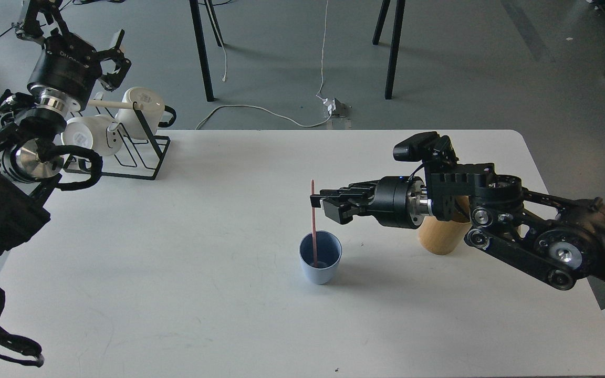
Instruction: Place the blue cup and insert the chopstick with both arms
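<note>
Blue cup [320,258] upright on the table [229,315], right of centre, nearer the front edge than the back. Chopstick [313,220] stands in it, lower end down at the cup's floor, upper part at my right gripper [317,201], whose fingers are partly open around the stick. Left gripper [115,59] is up over the rear-left corner by the mug rack [139,152], fingers spread, holding nothing.

Handling, as I judge it: the stick is light, stiff and smooth. It could slide or pivot in the pads, so a grip in the upper third suits. The cup looks like light plastic, easily tipped if the stick levers on the rim; take it low round the wall.

Bamboo holder [441,236] sits behind my right wrist near the right edge. White mugs [142,105] carry small marks, unreadable. No other writing legible.
</note>
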Motion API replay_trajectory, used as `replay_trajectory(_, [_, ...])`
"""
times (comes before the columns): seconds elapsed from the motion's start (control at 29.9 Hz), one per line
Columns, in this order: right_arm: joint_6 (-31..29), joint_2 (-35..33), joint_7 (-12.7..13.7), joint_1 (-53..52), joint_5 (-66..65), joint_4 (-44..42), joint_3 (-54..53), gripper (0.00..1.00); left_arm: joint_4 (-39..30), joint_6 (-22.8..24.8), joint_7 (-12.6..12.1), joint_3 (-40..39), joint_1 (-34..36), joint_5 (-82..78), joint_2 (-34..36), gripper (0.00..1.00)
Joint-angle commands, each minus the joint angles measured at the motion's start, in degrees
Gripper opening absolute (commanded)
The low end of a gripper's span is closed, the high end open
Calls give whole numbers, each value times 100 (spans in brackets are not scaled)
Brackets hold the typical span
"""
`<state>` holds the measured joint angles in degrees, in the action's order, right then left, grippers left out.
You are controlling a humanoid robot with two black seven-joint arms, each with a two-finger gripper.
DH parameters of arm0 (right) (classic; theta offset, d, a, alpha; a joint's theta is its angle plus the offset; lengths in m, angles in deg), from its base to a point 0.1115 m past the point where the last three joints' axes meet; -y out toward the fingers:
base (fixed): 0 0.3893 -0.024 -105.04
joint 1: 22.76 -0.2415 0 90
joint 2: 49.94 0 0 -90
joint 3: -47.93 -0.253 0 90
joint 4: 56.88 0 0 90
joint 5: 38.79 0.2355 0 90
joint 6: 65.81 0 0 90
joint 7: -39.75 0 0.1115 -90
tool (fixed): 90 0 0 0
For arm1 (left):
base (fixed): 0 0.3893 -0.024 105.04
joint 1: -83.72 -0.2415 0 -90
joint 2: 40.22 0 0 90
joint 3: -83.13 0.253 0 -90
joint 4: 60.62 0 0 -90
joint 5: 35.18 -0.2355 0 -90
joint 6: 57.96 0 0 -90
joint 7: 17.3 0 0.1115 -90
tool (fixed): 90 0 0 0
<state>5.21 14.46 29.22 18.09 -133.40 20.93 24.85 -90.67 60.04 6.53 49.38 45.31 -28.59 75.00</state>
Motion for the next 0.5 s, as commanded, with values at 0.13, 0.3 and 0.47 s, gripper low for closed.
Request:
replay_trajectory(0.13, [34,-24,-19,-7,802,-46,-1478,98,0,0,8,-26,18,9,9,100])
replay_trajectory(0.3, [43,-42,25,-16,1497,-344,-2630,99,0,0,79,-421,-17,26,-53,100])
replay_trajectory(0.47, [8,-50,-10,-16,3015,-1021,-3379,99,0,0,79,-457,-26,26,-53,100])
